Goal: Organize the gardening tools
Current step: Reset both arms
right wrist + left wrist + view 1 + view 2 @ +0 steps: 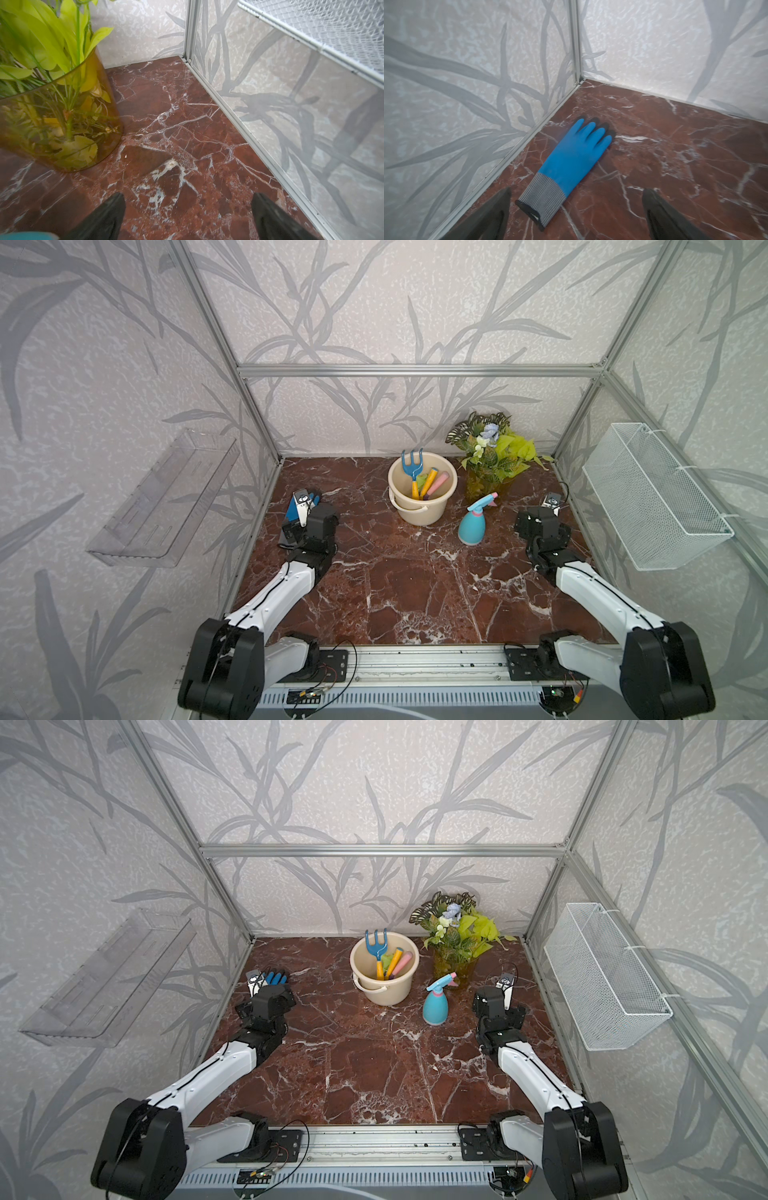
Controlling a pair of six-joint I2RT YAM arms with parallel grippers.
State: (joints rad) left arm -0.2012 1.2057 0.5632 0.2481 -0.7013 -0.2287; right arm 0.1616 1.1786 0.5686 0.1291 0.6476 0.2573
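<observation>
Jaws wide, empty on L gripper (pixel 577 190) & R gripper (pixel 188 194), so R best pinches light-blue pink-trigger plastic spray bottle (pixel 472 526) at neck, upright.

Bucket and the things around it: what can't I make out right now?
- Bucket: top views show only handles apart from the blue fork; the wall hides the other tool heads.
- Glove: top views, mostly under the left arm.
- Spray bottle: right wrist view, cut off by the edge.
</observation>
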